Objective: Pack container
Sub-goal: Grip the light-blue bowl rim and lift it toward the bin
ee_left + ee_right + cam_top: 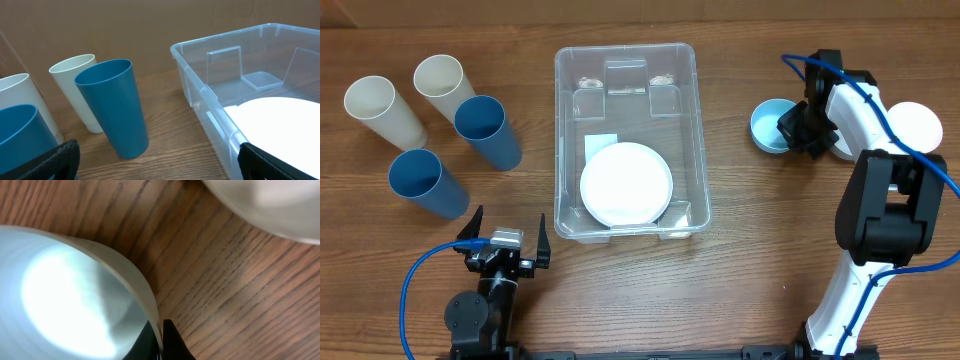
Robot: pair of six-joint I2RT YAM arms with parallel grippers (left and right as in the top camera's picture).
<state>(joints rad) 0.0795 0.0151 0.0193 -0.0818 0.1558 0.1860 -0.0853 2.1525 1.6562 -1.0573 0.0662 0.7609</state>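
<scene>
Step in hand: gripping the blue bowl (768, 126) to pack it; 1 white plate (626, 184) already lies in the container (620, 110).
Container sits mid-counter (740, 250). Right fingers (792, 126) nearly closed, pinching the bowl's rim; bowl seemingly not yet lifted. Left fingers (508, 230) spread wide, empty, near 4 cups (488, 132). Next move calls for a lift high enough to clear the container wall.

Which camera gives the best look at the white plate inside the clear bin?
Overhead: the white plate shows whole, lying flat at the robot-side end of the container. The left wrist catches only part of it over the wall. The right wrist misses it, aimed at the blue bowl.
</scene>
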